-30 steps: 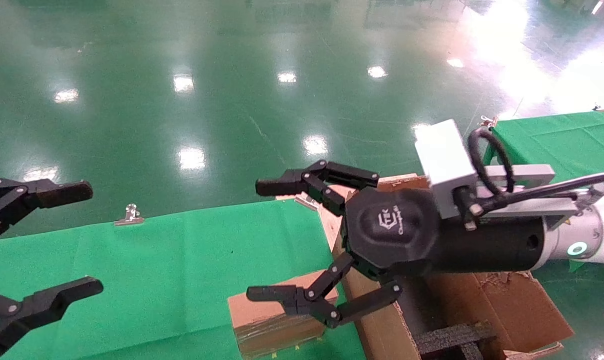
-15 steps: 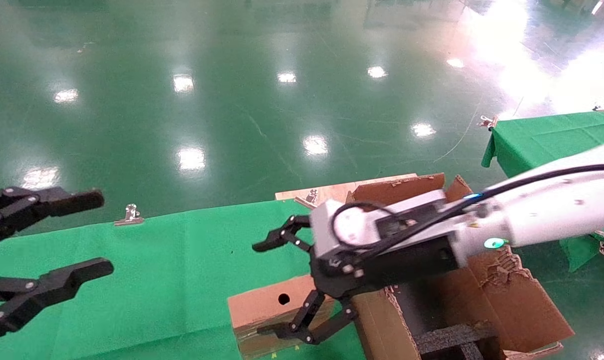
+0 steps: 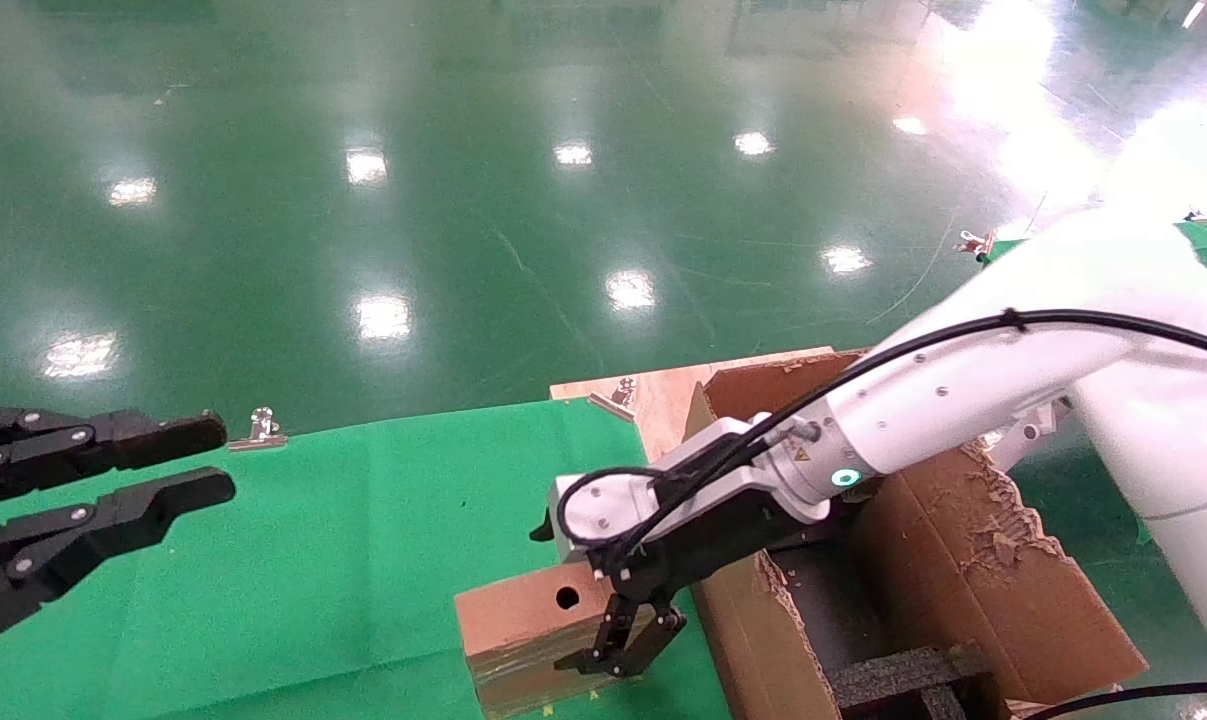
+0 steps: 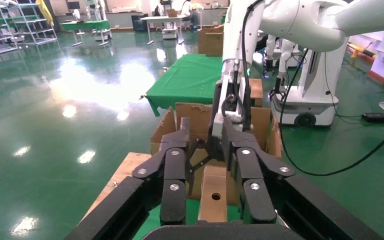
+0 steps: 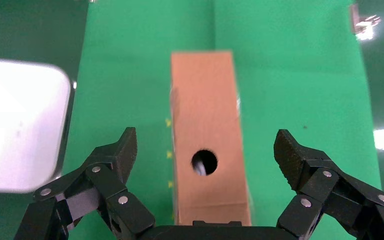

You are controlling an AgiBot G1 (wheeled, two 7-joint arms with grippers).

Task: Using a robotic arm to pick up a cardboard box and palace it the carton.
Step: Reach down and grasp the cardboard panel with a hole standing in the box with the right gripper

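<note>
The robotic arm (image 3: 963,390) reaches in from the right and points its right end effector (image 3: 603,620) down over the near right end of the cardboard box (image 3: 523,625). Its fingers (image 5: 111,165) are spread wide, one on each side of the box and apart from it, so nothing is pinched. The box lies flat on the green-covered table (image 3: 313,560), its top face showing a small round hole (image 5: 204,162) (shiny clear tape runs along its near side). Just to the right of the box stands the carton (image 3: 973,580), open, with ragged flaps and black foam (image 3: 903,675) inside; the box's right end sits close against the carton's left wall.

The left end effector (image 3: 153,465) hovers at the left edge of the scene above the table, well apart from the box, its fingers only slightly parted and holding nothing. A metal clip (image 3: 259,427) sits on the far edge of the table.
</note>
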